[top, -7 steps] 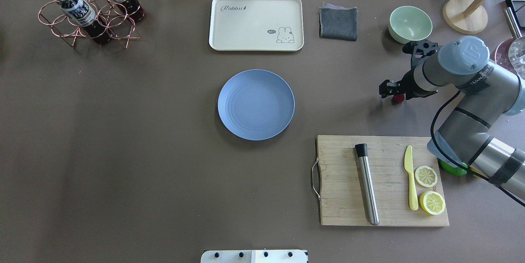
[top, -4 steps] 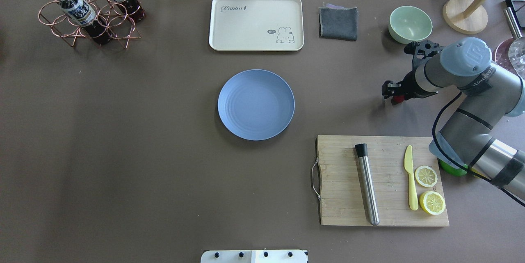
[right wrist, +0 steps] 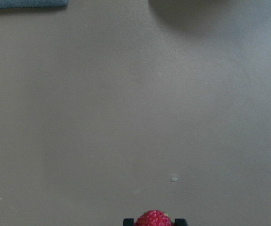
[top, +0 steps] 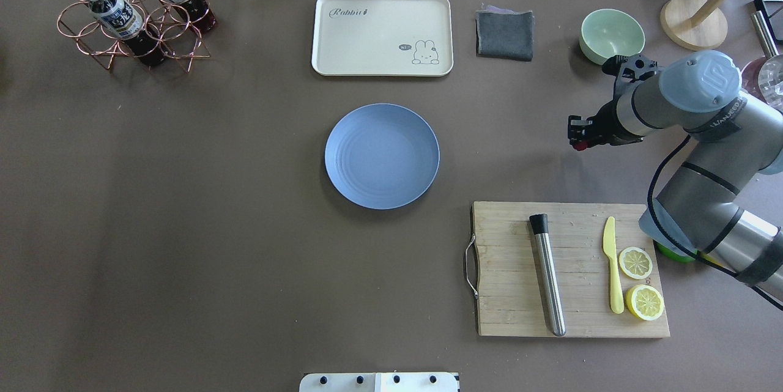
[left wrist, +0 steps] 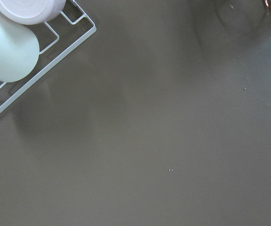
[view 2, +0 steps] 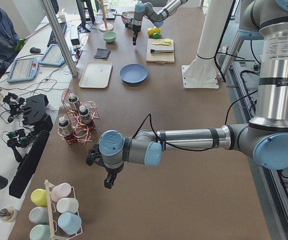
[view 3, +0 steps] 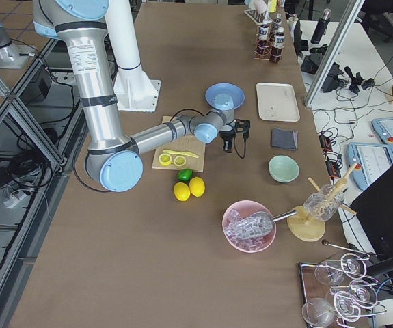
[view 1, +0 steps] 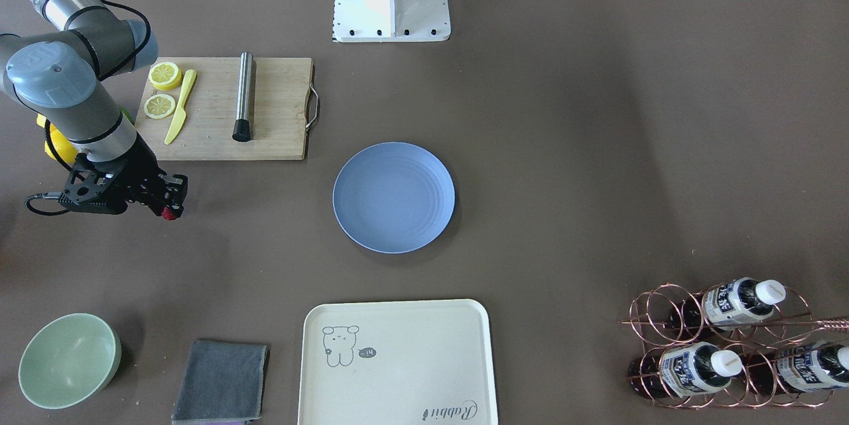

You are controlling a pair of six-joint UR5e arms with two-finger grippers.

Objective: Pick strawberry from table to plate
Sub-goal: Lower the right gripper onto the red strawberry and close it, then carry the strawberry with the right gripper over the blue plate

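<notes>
The strawberry (top: 578,147) (view 1: 170,214) is a small red bumpy berry pinched at the tips of my right gripper (top: 577,142) (view 1: 171,209), which is shut on it just above the brown table (top: 183,227). In the right wrist view the strawberry (right wrist: 153,219) sits between the two black fingertips (right wrist: 128,221) at the bottom edge. The light-blue plate (top: 382,155) (view 1: 393,197) lies bare at the table's centre, well left of the gripper. My left gripper (view 2: 108,182) hangs over the table's far left end; I cannot tell whether it is open or shut.
A wooden cutting board (top: 508,318) with a steel rod (top: 547,282), yellow knife (top: 612,269) and lemon halves (top: 642,282) lies near the right arm. A green bowl (top: 612,35), grey cloth (top: 504,34), cream tray (top: 382,34) and bottle rack (top: 131,13) line the far side.
My right gripper has shifted a little to the left, toward the plate, carrying the strawberry with it. The plate and other objects have stayed put.
</notes>
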